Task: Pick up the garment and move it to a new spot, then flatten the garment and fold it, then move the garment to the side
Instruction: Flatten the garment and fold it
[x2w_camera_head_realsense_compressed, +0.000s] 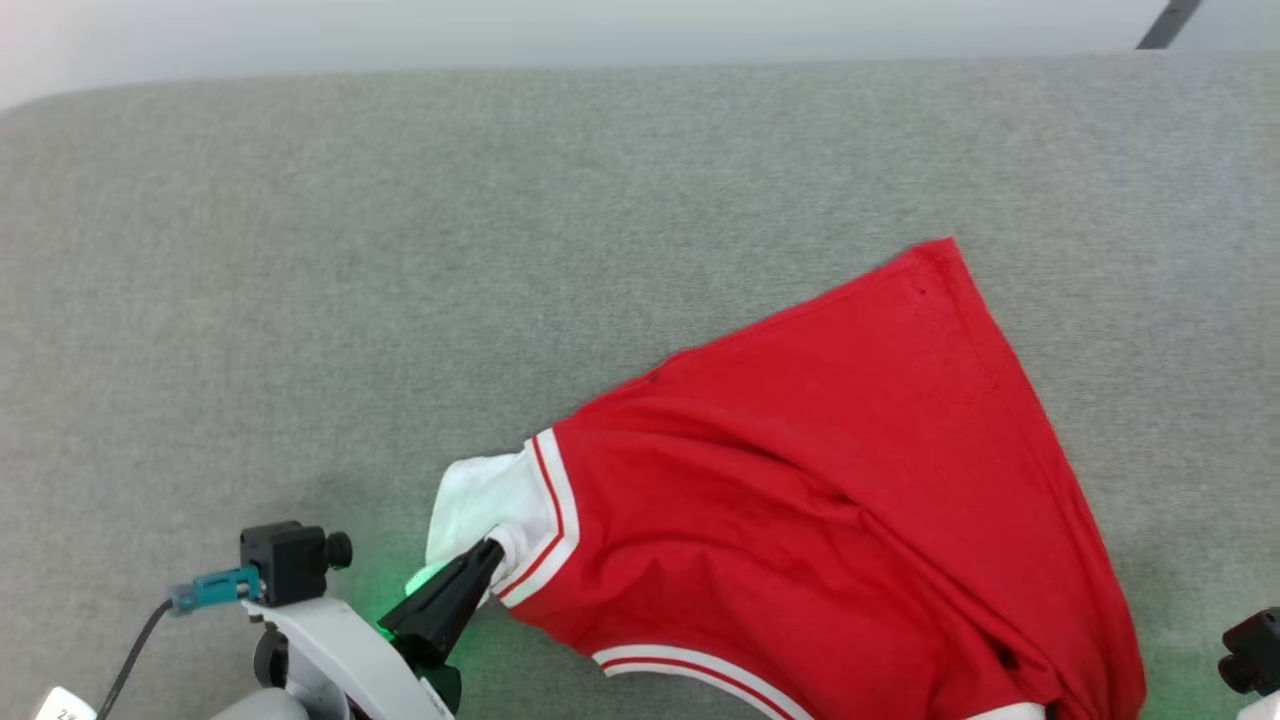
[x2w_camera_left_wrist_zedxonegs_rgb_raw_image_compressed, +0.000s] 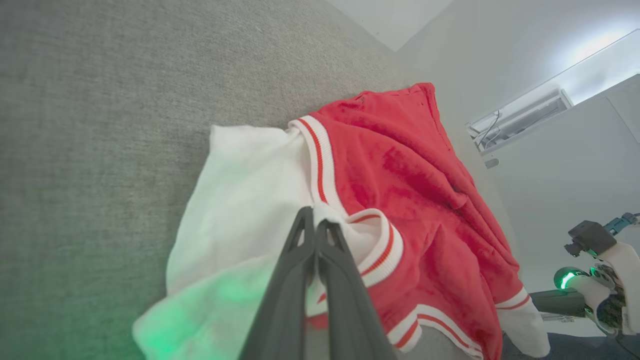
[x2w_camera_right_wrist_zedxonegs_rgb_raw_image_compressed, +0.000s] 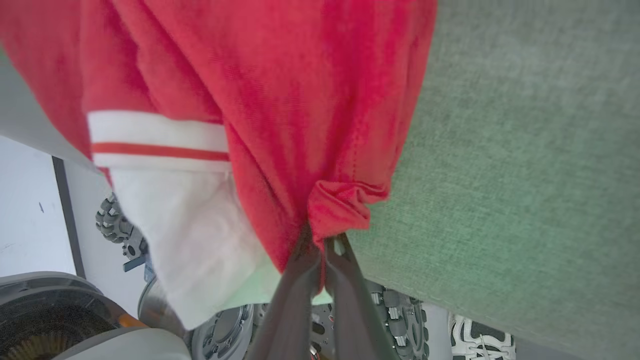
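Found bare grey counter (x2w_camera_head_realsense_compressed: 400, 250) along the whole far side and the left, open to pass over. Saw the near right taken up by the garment (x2w_camera_head_realsense_compressed: 830, 480), spread from mid-counter to the near edge. Met the left end effector (x2w_camera_head_realsense_compressed: 491, 549) pinched on its white fold at the near left, and the right end effector (x2w_camera_right_wrist_zedxonegs_rgb_raw_image_compressed: 320, 239) clamped on red cloth just inside the counter's near edge.

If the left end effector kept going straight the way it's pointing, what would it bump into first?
The garment: the left end effector is pinching its white edge, and more red cloth probably lies just ahead.
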